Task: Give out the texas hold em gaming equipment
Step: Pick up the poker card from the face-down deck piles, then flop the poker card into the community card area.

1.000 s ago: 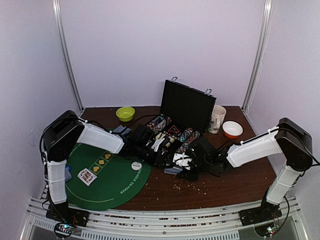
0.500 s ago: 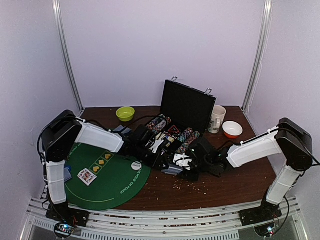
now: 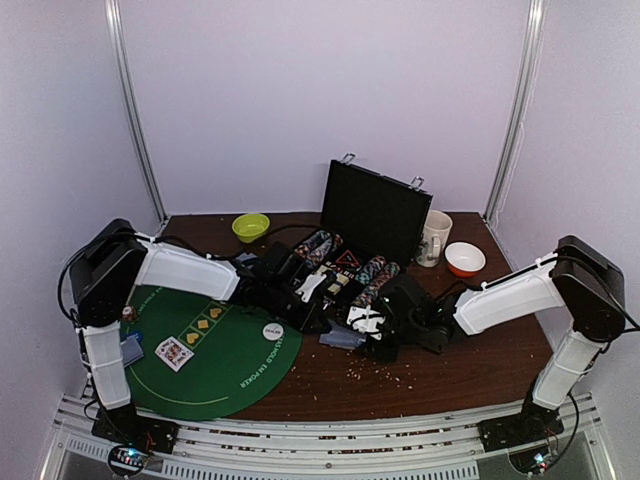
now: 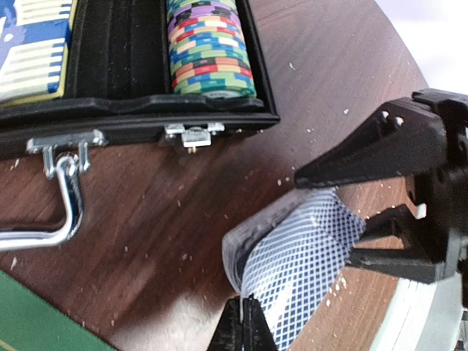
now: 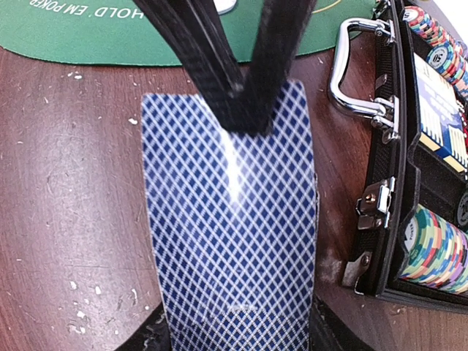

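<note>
A deck of blue-backed playing cards [image 5: 230, 241] is held above the brown table between my two grippers; it shows in the top view [image 3: 340, 338] in front of the case. My right gripper [image 5: 234, 333] is shut on the deck's near end, with its fingers [image 4: 365, 146] on both sides. My left gripper [image 4: 248, 311] is shut on the far edge of the top card, which bows up off the deck. Its fingers [image 5: 227, 66] come in from the mat side. Poker chips [image 4: 208, 51] lie in rows in the open black case [image 3: 350, 275]. The white dealer disc [image 3: 273, 330] lies on the green mat [image 3: 220, 375].
Two face-up cards [image 3: 174, 352] and a blue-backed pair [image 3: 130, 347] lie on the mat's left part. A lime-green bowl [image 3: 250, 227], a white mug [image 3: 435, 238] and a red-and-white bowl [image 3: 465, 259] stand at the back. The case's metal handle [image 4: 62, 197] sticks out towards the mat.
My left arm's elbow has swung to the left and its gripper has drawn slightly left at the deck. The right arm and the deck have barely moved.
</note>
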`<state>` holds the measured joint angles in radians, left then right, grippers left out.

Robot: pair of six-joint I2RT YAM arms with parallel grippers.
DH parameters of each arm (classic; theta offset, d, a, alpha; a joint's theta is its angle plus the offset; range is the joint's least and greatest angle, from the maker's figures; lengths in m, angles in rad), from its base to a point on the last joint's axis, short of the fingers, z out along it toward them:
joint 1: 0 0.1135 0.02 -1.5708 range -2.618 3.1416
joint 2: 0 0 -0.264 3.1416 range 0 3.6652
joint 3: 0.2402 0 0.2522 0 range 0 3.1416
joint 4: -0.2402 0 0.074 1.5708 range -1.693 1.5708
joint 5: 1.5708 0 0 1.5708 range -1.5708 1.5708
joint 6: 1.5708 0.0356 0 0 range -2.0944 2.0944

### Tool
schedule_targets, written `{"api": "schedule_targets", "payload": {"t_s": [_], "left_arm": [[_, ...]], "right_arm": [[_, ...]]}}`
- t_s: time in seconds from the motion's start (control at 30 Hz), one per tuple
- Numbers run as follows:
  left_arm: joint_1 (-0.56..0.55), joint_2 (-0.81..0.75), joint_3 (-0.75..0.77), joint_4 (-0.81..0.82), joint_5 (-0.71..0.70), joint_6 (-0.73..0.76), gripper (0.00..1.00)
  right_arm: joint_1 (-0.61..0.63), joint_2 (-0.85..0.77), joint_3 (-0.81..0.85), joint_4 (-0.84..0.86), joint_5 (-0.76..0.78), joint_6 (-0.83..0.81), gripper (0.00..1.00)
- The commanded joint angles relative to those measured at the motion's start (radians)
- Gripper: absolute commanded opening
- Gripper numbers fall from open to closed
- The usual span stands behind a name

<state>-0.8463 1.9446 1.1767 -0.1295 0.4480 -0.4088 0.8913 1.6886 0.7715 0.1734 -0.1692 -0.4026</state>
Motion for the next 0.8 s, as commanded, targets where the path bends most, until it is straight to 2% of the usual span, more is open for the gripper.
{"api": "schedule_targets", "payload": {"t_s": [0.0,0.3,0.47,0.63,0.77], "left_arm": [[0.001,-0.071,-0.02,-0.054,-0.017,0.05,0.0],[0.021,-0.195,-0.013,-0.148,0.059,0.118,0.0],[0.099,-0.273,0.017,-0.333,0.025,0.133,0.0],[0.218,-0.364,0.074,-0.656,-0.209,0.059,0.0],[0.224,-0.379,0.159,-0.932,-0.597,0.029,0.0]], "right_arm": [[-0.005,-0.023,0.006,0.001,0.005,0.013,0.53],[-0.008,-0.023,0.008,-0.002,0.005,0.013,0.53],[-0.009,-0.025,0.009,-0.005,0.006,0.014,0.53],[-0.01,-0.025,0.007,-0.003,0.005,0.013,0.53],[-0.011,-0.021,0.009,0.003,0.001,0.013,0.53]]}}
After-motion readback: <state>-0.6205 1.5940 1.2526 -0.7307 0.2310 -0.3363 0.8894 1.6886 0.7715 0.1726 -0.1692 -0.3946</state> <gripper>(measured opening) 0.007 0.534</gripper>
